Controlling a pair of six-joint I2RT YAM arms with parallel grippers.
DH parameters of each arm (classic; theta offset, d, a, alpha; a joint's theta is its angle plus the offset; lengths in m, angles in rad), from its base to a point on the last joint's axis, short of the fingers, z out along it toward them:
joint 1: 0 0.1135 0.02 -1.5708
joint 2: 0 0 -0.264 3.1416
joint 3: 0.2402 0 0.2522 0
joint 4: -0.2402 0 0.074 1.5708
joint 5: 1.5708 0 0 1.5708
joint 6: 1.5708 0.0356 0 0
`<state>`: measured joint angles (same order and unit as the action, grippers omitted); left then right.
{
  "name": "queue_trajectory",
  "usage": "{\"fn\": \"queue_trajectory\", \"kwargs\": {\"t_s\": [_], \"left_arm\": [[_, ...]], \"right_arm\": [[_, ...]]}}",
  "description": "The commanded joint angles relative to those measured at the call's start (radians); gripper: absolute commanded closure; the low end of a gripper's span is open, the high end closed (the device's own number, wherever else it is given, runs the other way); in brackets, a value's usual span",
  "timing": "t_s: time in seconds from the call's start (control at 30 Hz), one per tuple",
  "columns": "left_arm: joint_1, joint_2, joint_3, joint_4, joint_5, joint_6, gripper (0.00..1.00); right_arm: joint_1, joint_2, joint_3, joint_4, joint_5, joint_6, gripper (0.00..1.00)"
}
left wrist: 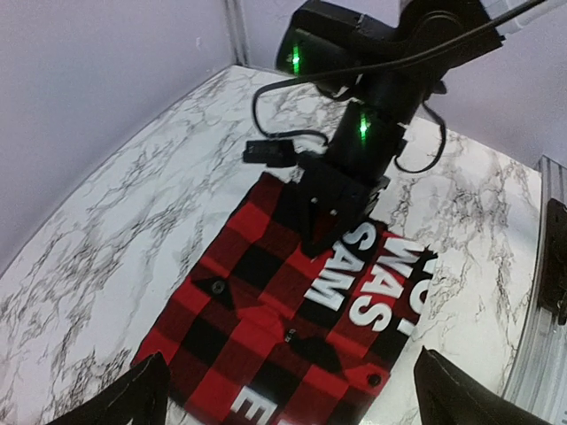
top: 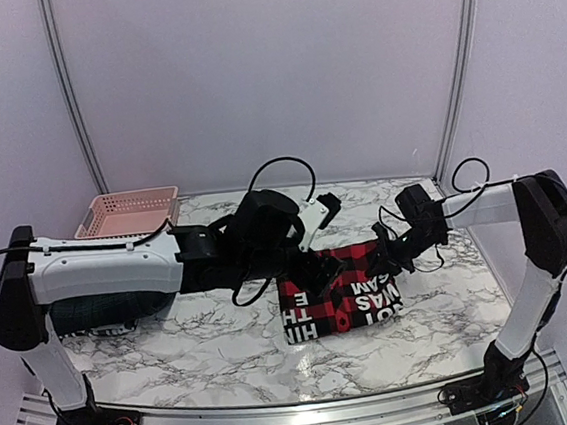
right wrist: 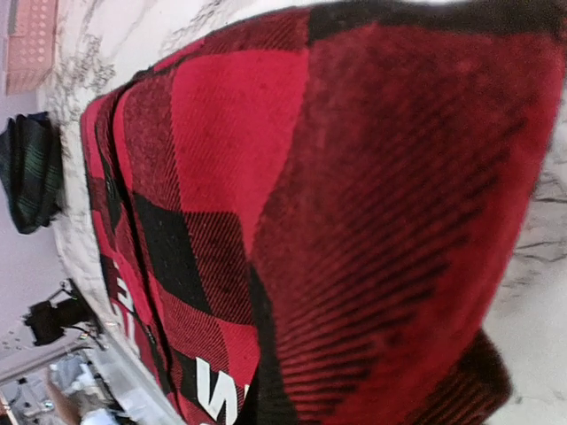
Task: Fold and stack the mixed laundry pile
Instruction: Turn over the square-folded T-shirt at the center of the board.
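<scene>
Right gripper point(left wrist: 330, 212) clamped on the checked shirt point(left wrist: 252, 301), left gripper point(left wrist: 288, 390) gaping open above it — best draw the fold across low and slow, edges square.

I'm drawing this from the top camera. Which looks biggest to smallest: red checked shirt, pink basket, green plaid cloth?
1. red checked shirt
2. pink basket
3. green plaid cloth, mostly hidden under the left arm, so unsure

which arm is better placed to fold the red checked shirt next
Right, likely: the right gripper is shut on the edge of the checked shirt; the left gripper hangs open above it.
</scene>
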<state>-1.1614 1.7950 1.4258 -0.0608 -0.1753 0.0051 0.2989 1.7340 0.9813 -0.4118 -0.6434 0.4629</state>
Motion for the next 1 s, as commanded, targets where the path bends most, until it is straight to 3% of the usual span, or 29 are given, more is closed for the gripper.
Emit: {"fn": "queue_trajectory", "kwargs": {"t_s": [0.0,0.23,0.5,0.73,0.97], "left_arm": [[0.041,-0.046,-0.034,-0.159,-0.112,-0.122,0.01],[0.156,-0.155,-0.126,-0.251,-0.018,-0.23,0.01],[0.252,-0.362,-0.33,-0.248,-0.01,-0.221,0.01],[0.302,-0.492,-0.44,-0.246,-0.013,-0.22,0.01],[0.34,-0.585,-0.485,-0.272,-0.029,-0.23,0.01]], "right_arm": [[-0.022,-0.044,0.112,-0.305,0.273,-0.24,1.0],[-0.031,-0.111,0.322,-0.54,0.805,-0.266,1.0],[0.019,-0.101,0.602,-0.783,1.243,-0.149,1.0],[0.226,0.119,0.998,-0.964,1.375,-0.096,1.0],[0.45,0.479,1.081,-0.958,1.246,-0.058,1.0]]}}
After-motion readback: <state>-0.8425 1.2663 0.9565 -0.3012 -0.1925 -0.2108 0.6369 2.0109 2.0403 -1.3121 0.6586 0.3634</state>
